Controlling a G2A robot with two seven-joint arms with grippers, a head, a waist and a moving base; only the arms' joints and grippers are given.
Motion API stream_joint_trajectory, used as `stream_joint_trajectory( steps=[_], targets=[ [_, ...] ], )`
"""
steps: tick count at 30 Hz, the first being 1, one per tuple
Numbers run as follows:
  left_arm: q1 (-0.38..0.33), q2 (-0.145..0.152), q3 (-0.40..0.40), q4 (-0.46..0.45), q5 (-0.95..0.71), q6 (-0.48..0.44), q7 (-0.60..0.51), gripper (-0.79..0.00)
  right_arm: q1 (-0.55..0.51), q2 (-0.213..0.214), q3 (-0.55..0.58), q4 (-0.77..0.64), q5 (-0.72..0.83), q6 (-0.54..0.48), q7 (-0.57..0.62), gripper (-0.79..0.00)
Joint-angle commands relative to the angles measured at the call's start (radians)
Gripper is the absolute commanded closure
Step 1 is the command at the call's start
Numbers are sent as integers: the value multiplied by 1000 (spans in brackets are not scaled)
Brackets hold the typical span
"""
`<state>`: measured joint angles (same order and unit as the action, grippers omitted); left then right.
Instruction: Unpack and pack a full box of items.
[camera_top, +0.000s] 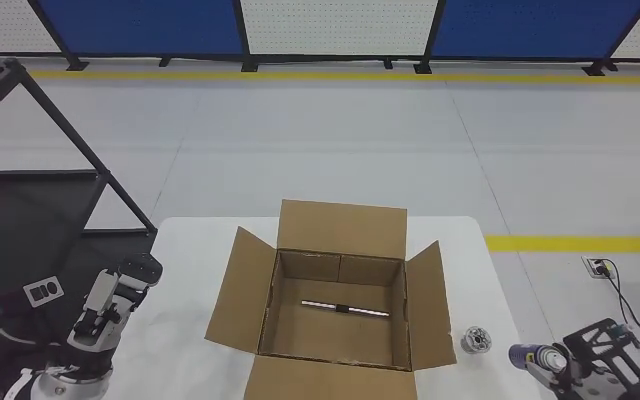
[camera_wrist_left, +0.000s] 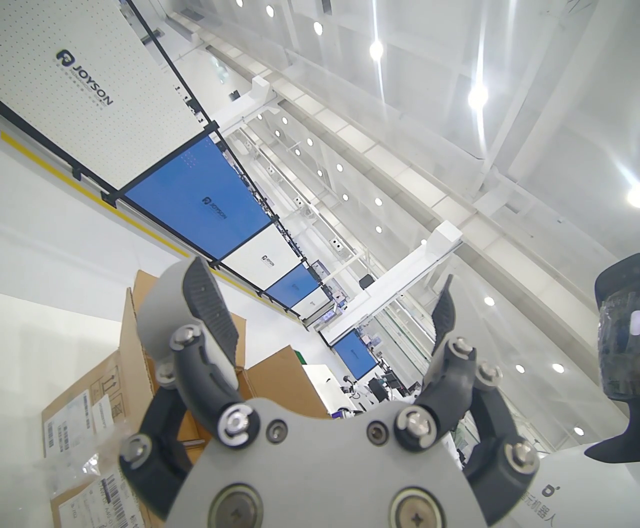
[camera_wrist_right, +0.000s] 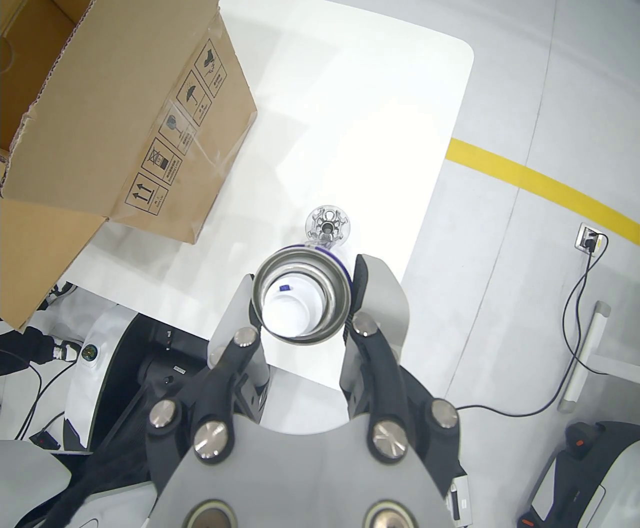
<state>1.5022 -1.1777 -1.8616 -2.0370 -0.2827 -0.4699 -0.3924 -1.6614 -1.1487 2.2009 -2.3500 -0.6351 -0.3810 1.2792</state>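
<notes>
Cardboard box (camera_top: 340, 232) stands with its four flaps open on the white table (camera_top: 190, 250) in the top view, between the two grippers, with a thin silvery rod (camera_top: 345, 307) lying on its floor. The left gripper (camera_top: 130, 278) sits off one side, apart from the box. The right gripper (camera_top: 550, 360) sits off the other side, closed around a metal canister (camera_top: 524, 355). A small clear round piece (camera_top: 476, 340) lies on the table between those fingers and the box. In the left wrist view, the left gripper (camera_wrist_left: 325, 310) has its fingers (camera_wrist_left: 207, 305) spread wide with nothing between them, and the box (camera_wrist_left: 90, 400) shows behind one finger. In the right wrist view, the right gripper (camera_wrist_right: 305, 290) has its fingers (camera_wrist_right: 372, 280) pinching the canister (camera_wrist_right: 332, 300) by its sides. The clear piece (camera_wrist_right: 327, 227) lies just beyond the fingertips on the table (camera_wrist_right: 350, 100), with the box (camera_wrist_right: 150, 125) off to one side.
</notes>
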Motion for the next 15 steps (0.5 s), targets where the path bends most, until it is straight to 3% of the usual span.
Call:
stream_joint_trajectory(
  steps=[1,8,15],
  targets=[
    [0,0,0,0,0,0,0,-785,0,0,0,0,0,0,0,0],
    [0,0,0,0,0,0,0,-785,3,13,-64,69,-64,-23,-2,0],
    [0,0,0,0,0,0,0,-785,117,39,-155,240,-97,-14,48,0]
  ],
)
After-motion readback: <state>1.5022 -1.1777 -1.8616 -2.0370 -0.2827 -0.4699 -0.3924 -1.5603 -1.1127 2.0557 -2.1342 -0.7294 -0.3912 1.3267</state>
